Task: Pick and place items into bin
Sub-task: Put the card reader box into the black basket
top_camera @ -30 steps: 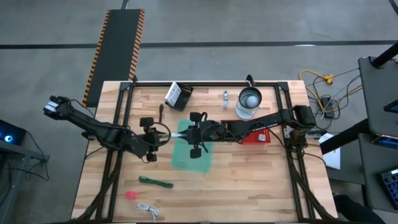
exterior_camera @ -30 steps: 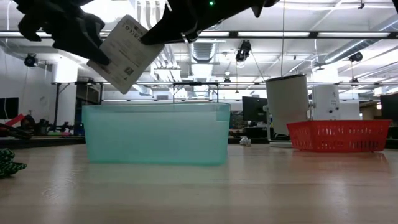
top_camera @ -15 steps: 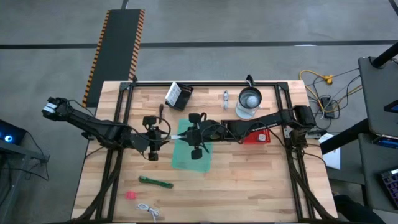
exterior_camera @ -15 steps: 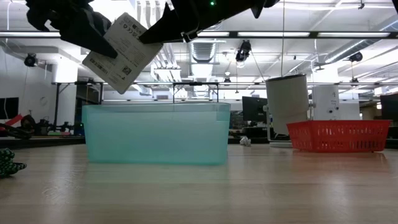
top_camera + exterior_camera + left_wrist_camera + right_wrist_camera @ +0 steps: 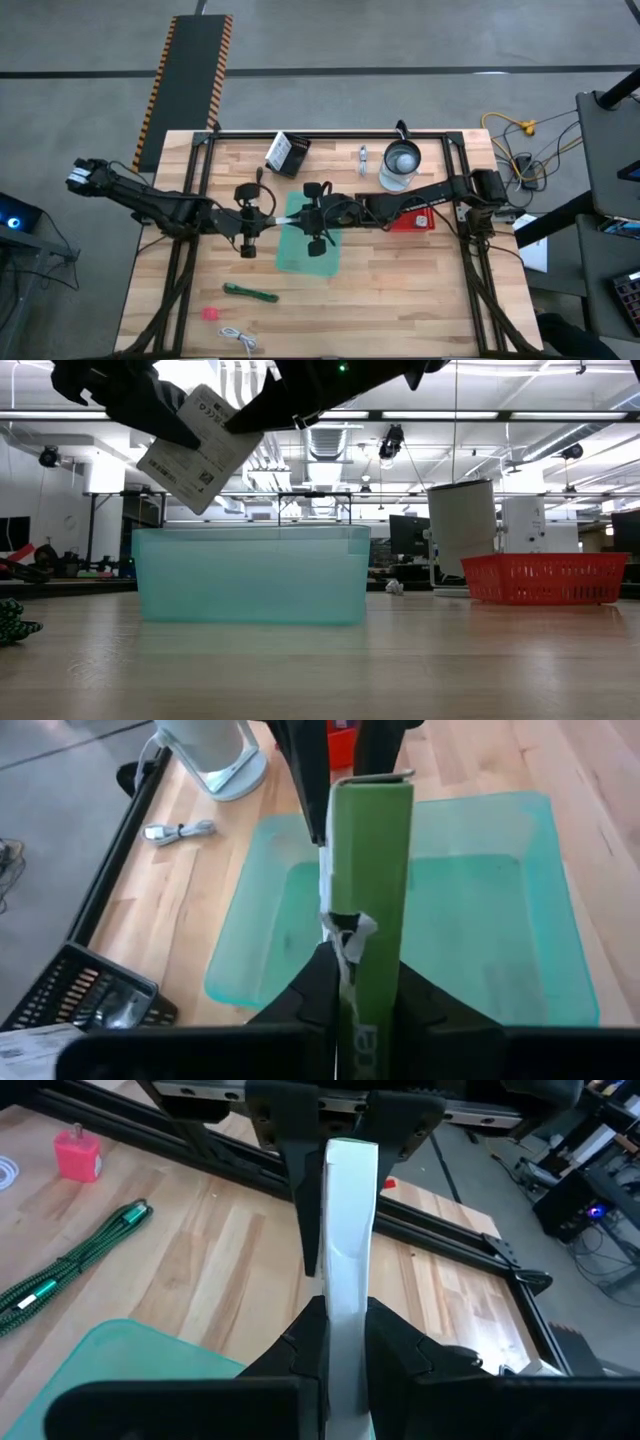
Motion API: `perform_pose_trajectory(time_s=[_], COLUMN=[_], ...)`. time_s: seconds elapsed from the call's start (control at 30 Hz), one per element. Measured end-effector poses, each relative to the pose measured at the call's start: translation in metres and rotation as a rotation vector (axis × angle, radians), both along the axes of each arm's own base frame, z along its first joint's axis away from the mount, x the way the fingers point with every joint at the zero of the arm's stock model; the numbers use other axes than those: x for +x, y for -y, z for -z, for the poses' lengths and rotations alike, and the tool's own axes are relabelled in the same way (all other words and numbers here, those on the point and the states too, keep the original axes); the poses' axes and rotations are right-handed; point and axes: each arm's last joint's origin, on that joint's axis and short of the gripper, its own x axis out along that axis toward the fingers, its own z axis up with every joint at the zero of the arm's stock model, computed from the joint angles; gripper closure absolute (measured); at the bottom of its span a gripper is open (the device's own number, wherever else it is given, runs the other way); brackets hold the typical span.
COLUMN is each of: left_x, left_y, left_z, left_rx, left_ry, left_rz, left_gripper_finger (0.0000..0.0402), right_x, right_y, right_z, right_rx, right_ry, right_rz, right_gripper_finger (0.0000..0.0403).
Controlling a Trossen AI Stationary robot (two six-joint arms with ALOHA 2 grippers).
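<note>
Left hand (image 5: 262,221) and right hand (image 5: 297,216) are both pinching one flat white packet (image 5: 198,449), each gripping an opposite edge, and the packet is hanging in the air between them, just above the near rim of the teal bin (image 5: 308,245).

From overhead the packet is almost hidden between the two dark hands, while the table-level camera is showing its printed face tilted above the bin's left end (image 5: 250,574). From the left wrist the packet (image 5: 368,910) is appearing edge-on and green-tinted, with the bin floor (image 5: 470,920) spreading out beyond it and the right hand's fingers gripping its far end. From the right wrist the same packet (image 5: 345,1270) is standing edge-on and white, with the left hand's fingers closing on its far end, and the green stick (image 5: 75,1265) and pink bit (image 5: 80,1152) are lying on the worktop (image 5: 230,1270) well beyond.

Against the picture one second earlier, the left hand is sitting closer to the bin and to the right hand, and the packet is riding at about the same height in the table-level picture.

A second white packet (image 5: 277,152) is lying well apart from both hands, beside a black box (image 5: 294,157), and a white cylinder on a round base is standing farther along that edge.
</note>
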Motion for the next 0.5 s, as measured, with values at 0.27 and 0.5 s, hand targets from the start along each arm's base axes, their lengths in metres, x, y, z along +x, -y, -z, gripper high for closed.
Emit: perform_pose_trajectory(time_s=[0.27,0.5], left_x=[0.0005,-0.0018], left_y=[0.0,0.0002], left_z=[-0.002,-0.0027], left_rx=[0.059,0.031], left_ry=[-0.023,-0.063], left_rz=[0.078,0.089], left_gripper_finger=[0.0381,0.0381], right_x=[-0.0004,-0.0046], right_y=[-0.0008,-0.0001], right_z=[0.0017,-0.0037], right_rx=[0.025,0.025], right_ry=[-0.012,-0.026], right_rz=[-0.002,0.004], right_gripper_finger=[0.033,0.0248])
